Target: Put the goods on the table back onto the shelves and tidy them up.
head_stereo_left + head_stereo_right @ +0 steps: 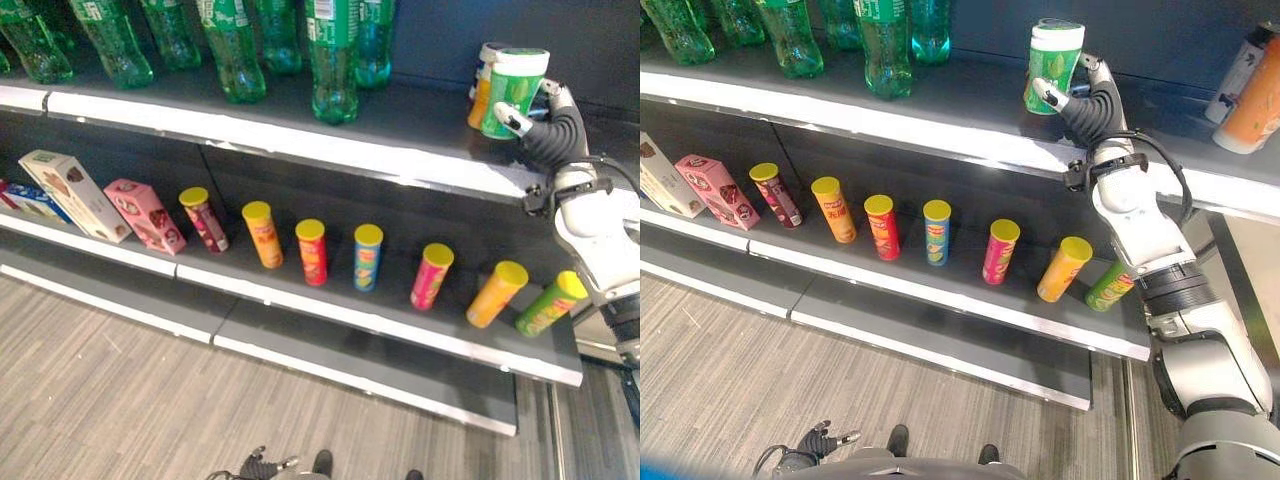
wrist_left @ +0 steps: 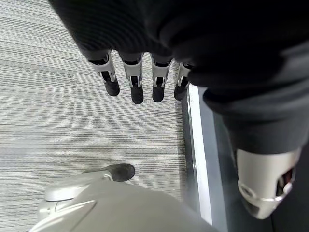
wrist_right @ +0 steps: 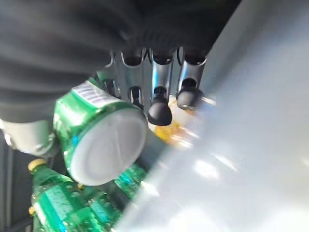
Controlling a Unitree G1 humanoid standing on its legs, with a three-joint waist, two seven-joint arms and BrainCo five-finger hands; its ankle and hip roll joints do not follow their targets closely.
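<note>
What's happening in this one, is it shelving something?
Yes. The robot's right hand is curled around a green canister with a white lid, holding it upright just above the top shelf to the right of the green bottles. On the shelf below stands a row of yellow-lidded snack tubes, with boxes at the left end. The left hand hangs low over the floor, fingers relaxed and holding nothing.

Dark shelves [image 1: 300,150] carry green bottles [image 1: 333,60] above, tubes [image 1: 368,257] below.

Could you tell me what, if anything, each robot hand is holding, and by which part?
The right robot hand grips the green canister round its side wall, just above the upper shelf. The left robot hand holds nothing.
</note>
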